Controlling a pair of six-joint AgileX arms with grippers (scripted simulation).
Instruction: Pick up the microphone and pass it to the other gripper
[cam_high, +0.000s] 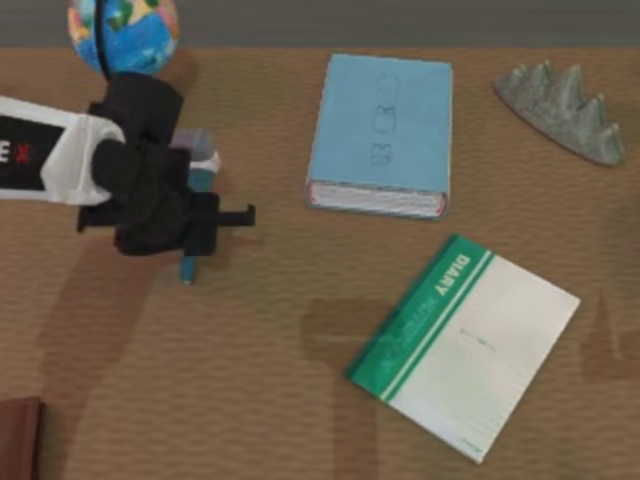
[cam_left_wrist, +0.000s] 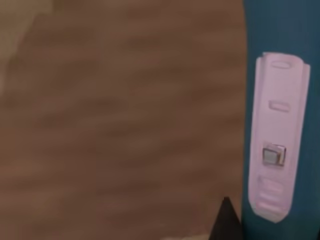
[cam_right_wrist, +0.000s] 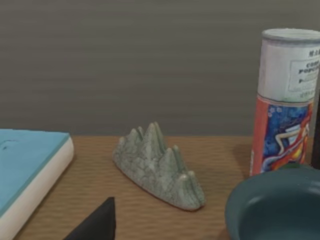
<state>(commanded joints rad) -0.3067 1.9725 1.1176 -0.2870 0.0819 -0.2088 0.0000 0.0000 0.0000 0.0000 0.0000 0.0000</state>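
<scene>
In the top view the left gripper (cam_high: 190, 225) is seen low over the left part of the table (cam_high: 250, 400), largely covering the microphone (cam_high: 188, 268), of which only a teal end below the gripper and a pale part beside it show; whether the fingers are closed on it cannot be told. The left wrist view supplies what is hidden from above: the teal handle with its white strip (cam_left_wrist: 277, 145) close against a dark fingertip (cam_left_wrist: 226, 222). The right arm is absent from the top view, and only through its wrist view are a popcorn can (cam_right_wrist: 286, 100) and a teal bowl (cam_right_wrist: 275, 210) shown, beside the grey mountain ornament (cam_right_wrist: 157, 165) and the blue book (cam_right_wrist: 30, 165); of the right gripper just one dark fingertip (cam_right_wrist: 100, 222) is visible, so its opening cannot be told.
</scene>
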